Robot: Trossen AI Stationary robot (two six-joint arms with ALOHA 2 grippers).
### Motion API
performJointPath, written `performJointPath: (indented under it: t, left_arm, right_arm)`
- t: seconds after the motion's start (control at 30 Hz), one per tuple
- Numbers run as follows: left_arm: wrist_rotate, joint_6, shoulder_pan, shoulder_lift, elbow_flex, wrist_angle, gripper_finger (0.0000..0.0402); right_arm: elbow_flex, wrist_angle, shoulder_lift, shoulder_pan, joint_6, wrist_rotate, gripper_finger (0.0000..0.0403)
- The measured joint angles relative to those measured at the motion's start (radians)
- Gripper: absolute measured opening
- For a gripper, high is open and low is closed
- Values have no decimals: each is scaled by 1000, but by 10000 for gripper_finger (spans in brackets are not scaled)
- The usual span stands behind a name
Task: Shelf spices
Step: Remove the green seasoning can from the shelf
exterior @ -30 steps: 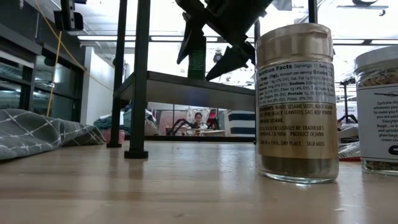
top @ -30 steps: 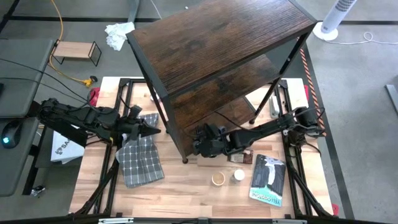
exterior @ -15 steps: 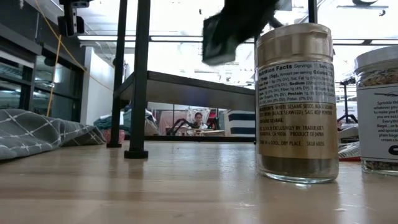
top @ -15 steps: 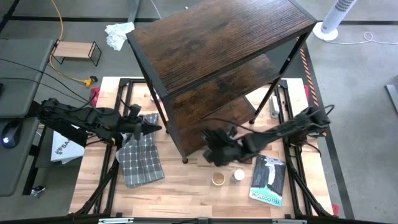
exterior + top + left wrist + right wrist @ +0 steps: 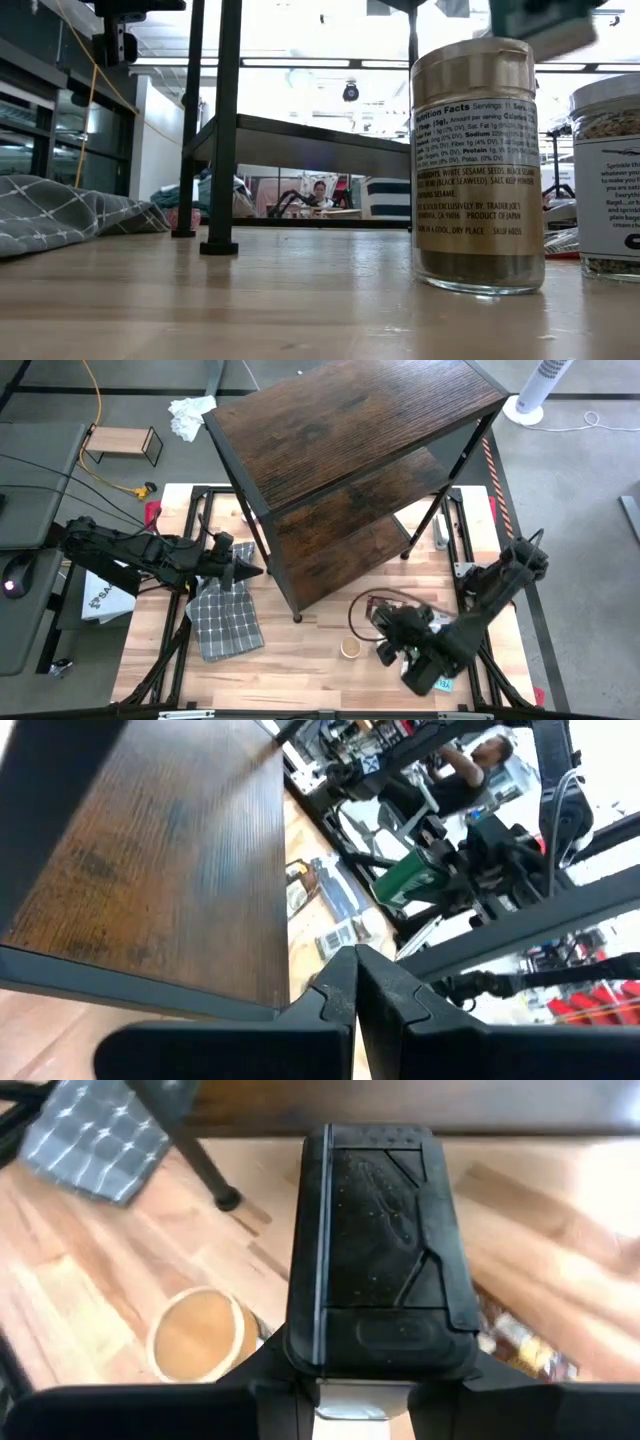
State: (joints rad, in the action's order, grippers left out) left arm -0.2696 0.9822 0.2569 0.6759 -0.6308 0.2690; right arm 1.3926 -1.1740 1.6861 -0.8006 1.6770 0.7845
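The right hand [image 5: 392, 645], fingers closed on a green and black container, is hovering over the white-capped jar [image 5: 607, 180], at 3 o'clock of the tan canister [image 5: 350, 648]; keep the fingers closed when descending.

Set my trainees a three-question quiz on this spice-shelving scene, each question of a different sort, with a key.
1. True or false: the gold-capped sesame jar stands on a board of the shelf.
2. What lies on the table under the left gripper? A) a grey checked cloth B) a plate C) a tray
3. Fill in: the gripper nearest the sesame jar belongs to the ___ arm.

Key
1. False: it stands on the table, in front of the shelf.
2. A
3. Right: the right gripper hangs just beside it.
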Motion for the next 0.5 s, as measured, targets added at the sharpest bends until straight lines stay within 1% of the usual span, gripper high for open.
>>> performJointPath:
  t: [0.07, 0.23, 0.37, 0.5]
  left_arm:
    - [5, -9, 0, 0, 0, 7, 0]
    - [40, -17, 0, -1, 0, 7, 0]
    - [70, -20, 0, -2, 0, 16, 0]
    - [70, -17, 0, -2, 1, 23, 0]
  right_arm:
    - [0, -22, 44, 1, 94, 5, 93]
    - [-1, -15, 148, 64, 205, 32, 93]
    - [-1, 59, 176, 136, 173, 52, 93]
    - [-1, 141, 173, 186, 50, 42, 95]
